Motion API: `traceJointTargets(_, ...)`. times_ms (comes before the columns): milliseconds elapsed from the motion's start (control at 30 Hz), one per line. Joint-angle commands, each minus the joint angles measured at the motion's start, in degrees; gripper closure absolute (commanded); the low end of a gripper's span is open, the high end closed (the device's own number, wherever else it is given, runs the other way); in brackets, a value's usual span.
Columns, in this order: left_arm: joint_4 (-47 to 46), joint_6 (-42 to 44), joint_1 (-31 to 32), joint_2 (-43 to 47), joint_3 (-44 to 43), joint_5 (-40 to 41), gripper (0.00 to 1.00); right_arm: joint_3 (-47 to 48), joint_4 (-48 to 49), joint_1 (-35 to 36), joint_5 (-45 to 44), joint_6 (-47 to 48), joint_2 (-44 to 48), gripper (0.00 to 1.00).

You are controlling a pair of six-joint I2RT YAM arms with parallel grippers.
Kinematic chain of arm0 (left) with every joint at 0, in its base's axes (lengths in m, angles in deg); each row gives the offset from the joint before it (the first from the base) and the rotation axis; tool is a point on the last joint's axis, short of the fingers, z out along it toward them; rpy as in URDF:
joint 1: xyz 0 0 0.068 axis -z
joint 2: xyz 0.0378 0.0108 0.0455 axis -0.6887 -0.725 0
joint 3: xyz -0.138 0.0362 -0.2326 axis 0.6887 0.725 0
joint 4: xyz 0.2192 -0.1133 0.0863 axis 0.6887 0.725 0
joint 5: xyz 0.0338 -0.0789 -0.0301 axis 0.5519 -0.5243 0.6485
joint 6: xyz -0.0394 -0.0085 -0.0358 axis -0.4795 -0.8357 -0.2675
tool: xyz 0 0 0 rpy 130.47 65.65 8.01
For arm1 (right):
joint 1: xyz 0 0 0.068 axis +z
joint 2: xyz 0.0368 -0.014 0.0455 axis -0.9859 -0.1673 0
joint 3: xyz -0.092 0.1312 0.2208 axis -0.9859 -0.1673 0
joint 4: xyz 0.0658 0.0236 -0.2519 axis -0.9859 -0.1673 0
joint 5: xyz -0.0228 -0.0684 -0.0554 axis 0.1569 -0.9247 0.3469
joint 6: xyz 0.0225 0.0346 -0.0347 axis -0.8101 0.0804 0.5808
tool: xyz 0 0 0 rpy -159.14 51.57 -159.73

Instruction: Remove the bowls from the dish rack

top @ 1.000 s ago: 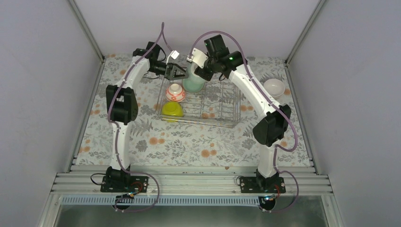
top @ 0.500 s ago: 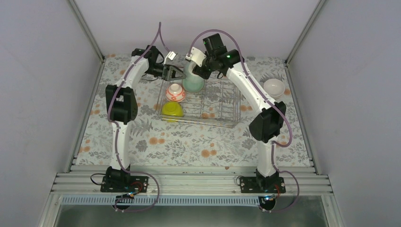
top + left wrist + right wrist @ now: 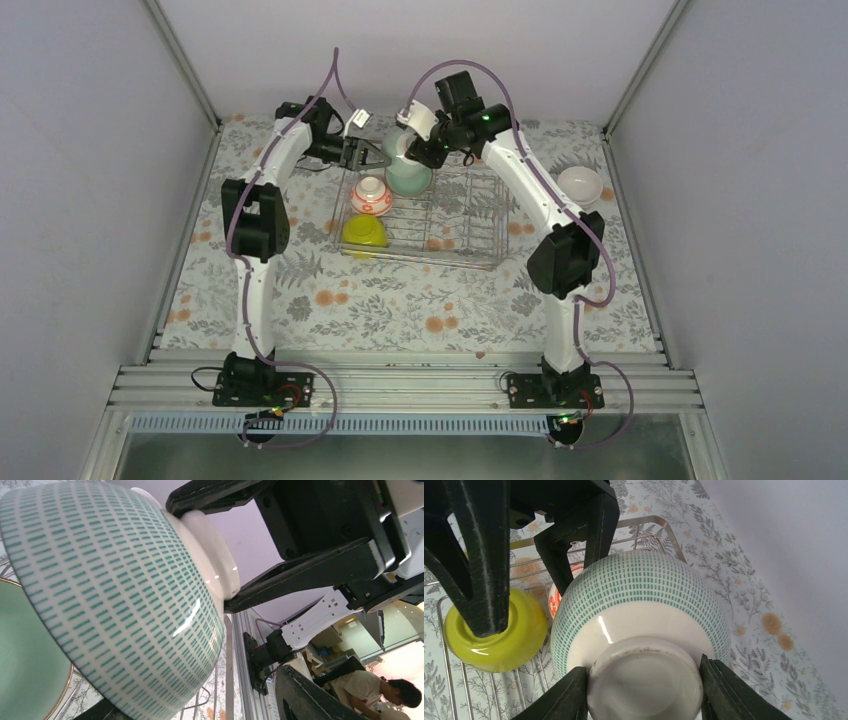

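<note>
A white bowl with green dashes (image 3: 639,595) is tipped on its side at the rack's back left, and my right gripper (image 3: 644,687) is shut on its foot ring. The left wrist view shows this bowl (image 3: 115,605) close up with the right fingers (image 3: 305,572) clamped on its foot. My left gripper (image 3: 368,153) is open just left of it, its fingers (image 3: 574,540) by the bowl's rim, holding nothing. A red-and-white bowl (image 3: 371,195) and a yellow bowl (image 3: 364,231) sit in the wire dish rack (image 3: 470,235). A pale green bowl (image 3: 410,180) sits in front of and below the dashed one.
A plain white bowl (image 3: 580,185) stands on the floral tablecloth right of the rack. The back wall is close behind both grippers, and the enclosure's side rails run along both sides.
The right gripper has barely moved the dashed bowl. The left gripper has edged a little left and back, still open.
</note>
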Motion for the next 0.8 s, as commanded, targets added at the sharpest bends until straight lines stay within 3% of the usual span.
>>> traceJointTargets(0,0.29,2.23,1.69,1.6,-1.91,-9.99,0.43,-1.66,2.71,0.93,6.31,-0.99,-2.8,0.79)
traceJointTargets(300,0.29,2.42,1.98,1.99,-2.25,-10.45,0.53,-6.13,5.21,1.32,8.94,-1.96,-2.19,0.79)
traceJointTargets(533,0.29,2.52,1.95,2.32,-2.01,-10.01,0.79,-6.85,5.86,1.31,8.28,-2.2,-1.69,0.79)
traceJointTargets(767,0.29,1.93,2.08,2.81,-2.11,-7.74,0.78,-10.79,7.67,1.13,6.01,-1.89,1.16,0.74)
